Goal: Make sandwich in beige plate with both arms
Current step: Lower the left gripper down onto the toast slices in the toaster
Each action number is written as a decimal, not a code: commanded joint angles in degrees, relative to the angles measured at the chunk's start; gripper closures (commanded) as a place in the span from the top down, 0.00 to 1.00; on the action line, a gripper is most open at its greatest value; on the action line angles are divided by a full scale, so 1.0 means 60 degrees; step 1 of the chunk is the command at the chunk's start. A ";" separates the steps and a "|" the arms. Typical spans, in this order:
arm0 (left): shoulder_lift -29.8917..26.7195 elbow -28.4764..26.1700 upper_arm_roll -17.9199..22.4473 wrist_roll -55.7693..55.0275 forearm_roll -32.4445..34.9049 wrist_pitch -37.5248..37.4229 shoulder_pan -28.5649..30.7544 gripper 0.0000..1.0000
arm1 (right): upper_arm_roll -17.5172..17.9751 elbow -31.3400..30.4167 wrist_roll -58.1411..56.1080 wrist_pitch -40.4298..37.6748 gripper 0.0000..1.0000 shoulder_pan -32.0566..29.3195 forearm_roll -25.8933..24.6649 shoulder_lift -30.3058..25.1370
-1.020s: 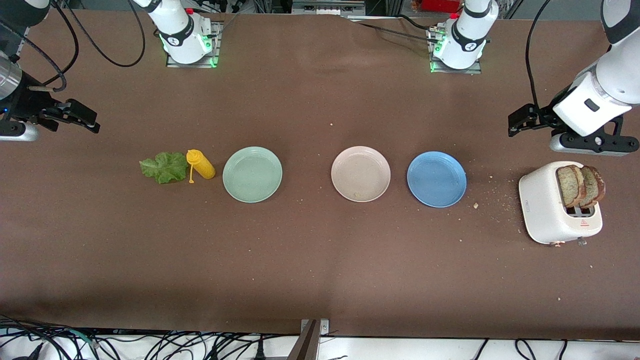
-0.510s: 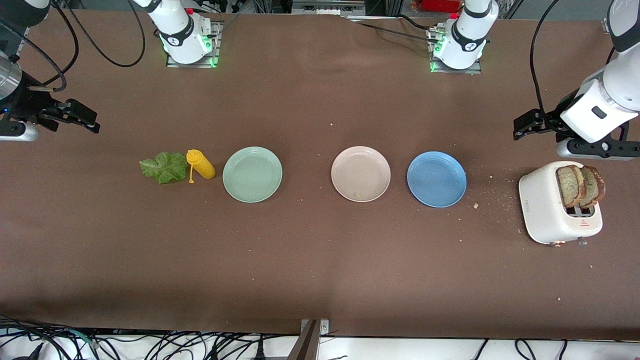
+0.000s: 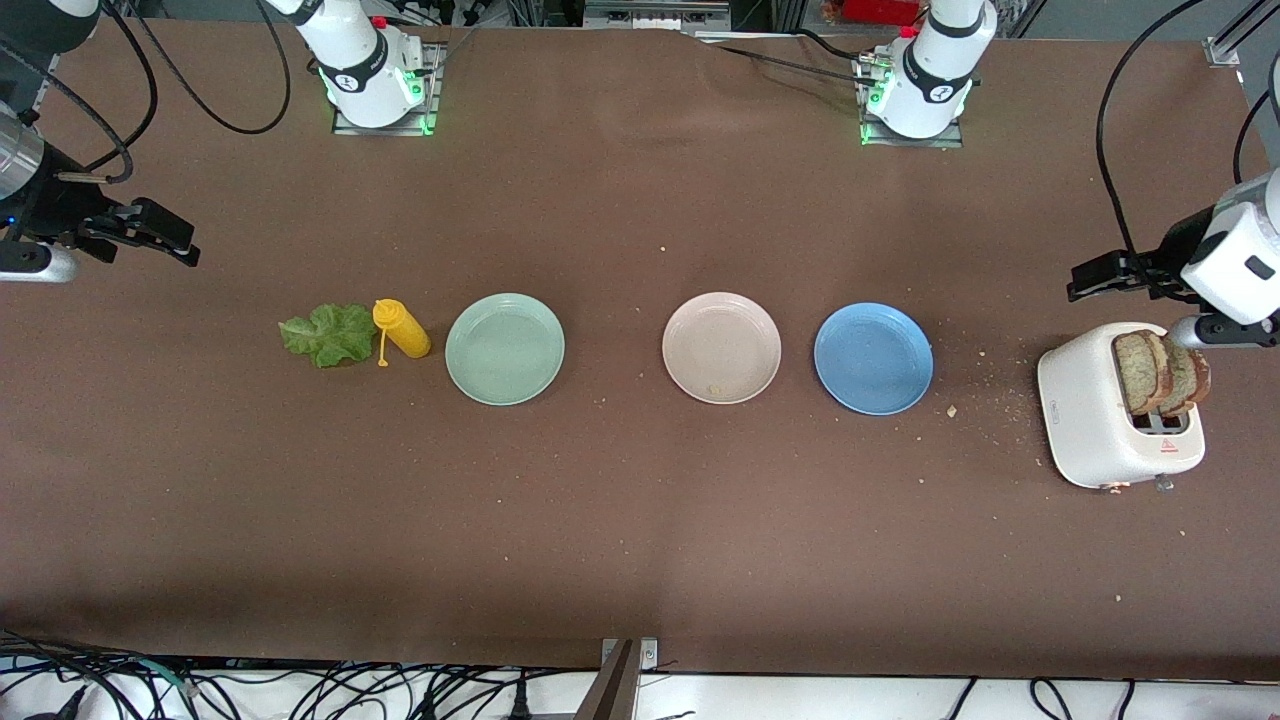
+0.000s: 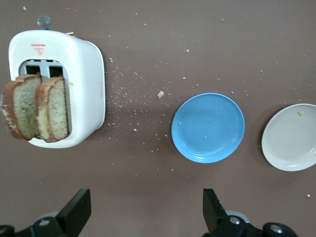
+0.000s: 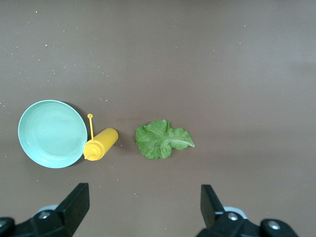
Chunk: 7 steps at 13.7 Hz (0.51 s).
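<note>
Swinging outward since a second ago, my left hand [image 3: 1100,277] is hanging released near the toaster [image 3: 1095,420]; right hand [image 3: 165,240] waiting, released. Beige plate [image 3: 721,348] mid-tabletop, bare but for a crumb. Pinching the bread [image 3: 1160,372] off-centre risks crumbling it.

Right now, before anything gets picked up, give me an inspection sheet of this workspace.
Surface: brown table, crumbs scattered near the toaster.
Job's things: beige plate holds only a crumb; two bread slices stand in the white toaster; lettuce leaf lies flat on the table.
Clutter: yellow squeeze bottle on its side between lettuce and mint-green plate; blue plate beside the beige one.
Grippers: left end effector open, above the table by the toaster; right end effector open, above the table near the lettuce, holding nothing.
Cables: black cables along the table edge nearest the camera.
Surroundings: two other white robot arms at the far table edge, equipment behind them.
</note>
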 commanded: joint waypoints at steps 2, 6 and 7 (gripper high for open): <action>0.0422 0.0346 -0.0093 0.0399 0.1091 0.0639 0.0490 0.99 | 0.0006 0.0195 -0.0140 -0.0049 1.00 -0.0043 0.0100 0.0064; 0.0612 -0.0004 -0.0122 0.0414 0.1651 0.1314 0.0534 0.96 | 0.0006 0.0209 -0.0140 -0.0034 1.00 -0.0043 0.0100 0.0064; 0.0554 -0.0398 -0.0108 0.0660 0.1826 0.1809 0.0563 0.95 | 0.0006 0.0195 -0.0140 -0.0049 1.00 -0.0043 0.0100 0.0064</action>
